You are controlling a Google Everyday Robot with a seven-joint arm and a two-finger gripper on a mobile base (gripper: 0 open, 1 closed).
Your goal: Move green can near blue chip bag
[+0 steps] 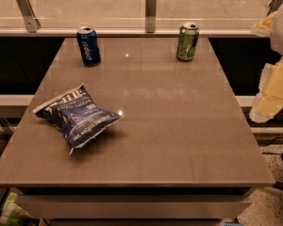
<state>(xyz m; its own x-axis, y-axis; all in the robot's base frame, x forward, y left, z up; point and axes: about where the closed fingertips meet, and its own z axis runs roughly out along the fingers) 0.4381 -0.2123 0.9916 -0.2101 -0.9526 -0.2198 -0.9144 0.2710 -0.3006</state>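
Grey-brown and glossy, the counter (179, 140) fills most of the camera view, with a pale ledge and metal posts (151, 11) running along its far edge.

The green can (187, 42) stands upright near the far right corner, with nothing touching it. The blue chip bag (78, 117) lies crumpled on the near left part, well apart from the can. A dark blue Pepsi can (88, 45) stands upright at the far left, roughly level with the green can.

The gripper (270, 98) shows only as a pale yellowish shape at the right edge of the view, off the side of the counter, holding nothing that can be seen. I cannot tell whether it is open or closed.

The step in hand looks like the reach for the green can, so the task is barely begun. A good approach would come in from the right side, where nothing stands in the way. It should take the can round the middle of its body rather than near the rim, since a narrow upright can tips easily if nudged high up. Once lifted clear, the can has an open diagonal path toward the bag, passing well away from the Pepsi can. Set it down upright just beside the bag, not on the crinkled foil, where it would likely topple.
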